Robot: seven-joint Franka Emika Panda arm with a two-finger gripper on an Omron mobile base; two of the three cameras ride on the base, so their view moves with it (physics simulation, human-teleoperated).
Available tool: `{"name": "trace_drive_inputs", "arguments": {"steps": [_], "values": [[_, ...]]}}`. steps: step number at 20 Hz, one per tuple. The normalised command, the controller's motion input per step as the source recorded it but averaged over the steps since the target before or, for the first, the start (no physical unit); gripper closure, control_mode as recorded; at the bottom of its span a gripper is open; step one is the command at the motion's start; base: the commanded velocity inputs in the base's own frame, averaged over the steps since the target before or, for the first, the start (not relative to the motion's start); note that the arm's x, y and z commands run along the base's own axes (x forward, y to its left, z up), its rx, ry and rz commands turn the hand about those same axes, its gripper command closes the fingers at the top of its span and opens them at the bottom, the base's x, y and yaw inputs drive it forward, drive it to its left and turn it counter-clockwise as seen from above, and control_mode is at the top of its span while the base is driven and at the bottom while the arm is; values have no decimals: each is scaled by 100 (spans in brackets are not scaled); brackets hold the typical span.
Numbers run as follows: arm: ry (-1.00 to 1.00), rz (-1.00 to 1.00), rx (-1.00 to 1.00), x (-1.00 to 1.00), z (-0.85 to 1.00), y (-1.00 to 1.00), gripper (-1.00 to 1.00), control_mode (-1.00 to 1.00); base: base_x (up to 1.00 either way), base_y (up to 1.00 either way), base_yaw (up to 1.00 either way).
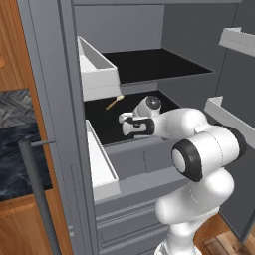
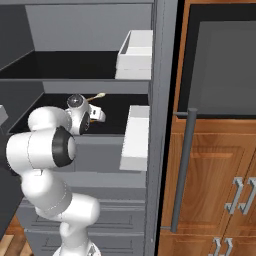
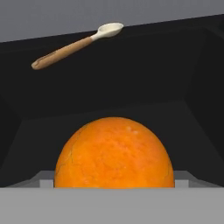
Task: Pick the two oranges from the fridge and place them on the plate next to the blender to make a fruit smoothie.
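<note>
Nearest the hand camera, an orange [image 3: 114, 153] swells up from the bottom centre of the frame, so close that its lower part is hidden behind the grey gripper body; it sits straight ahead of the gripper, in line with the gap between the jaws, on the black middle shelf [image 3: 131, 87] of the fridge [image 1: 74, 149]. The fruit is round, so no long axis governs the approach; what counts, as I judge it, is that it lies dead centre and needs only a closing squeeze. The fingers show here only as grey shapes low on either side of the orange, so I cannot tell whether the jaws stand wide or are already on the fruit. In the upper left of the same view a wooden spoon [image 3: 76, 44] lies aslant near the back wall, well apart from the orange and out of the way. In the left base view, reading left to right, come the dark door handle [image 1: 37, 199], the white door bins [image 1: 97, 74], then the gripper [image 1: 124, 119] reaching into the middle shelf at centre frame. In the right base view the arm [image 2: 47, 145] fills the lower left, its gripper [image 2: 97, 116] pointing in over the same shelf.
</note>
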Motion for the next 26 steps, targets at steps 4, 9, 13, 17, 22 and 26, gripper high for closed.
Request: {"name": "trace_drive_inputs", "arguments": {"steps": [4,9,13,17,22,26], "values": [[0,0,0,-1,0,0,100,-100,0,0,0],[-4,-2,1,-91,4,0,100,-100,0,0,0],[-4,-6,1,-100,56,0,100,-100,0,0,0],[-12,-7,-1,-100,99,0,100,-100,0,0,0],[-2,-3,-2,-100,100,0,100,-100,0,0,0],[5,0,0,-100,100,0,100,-100,0,0,0]]}}
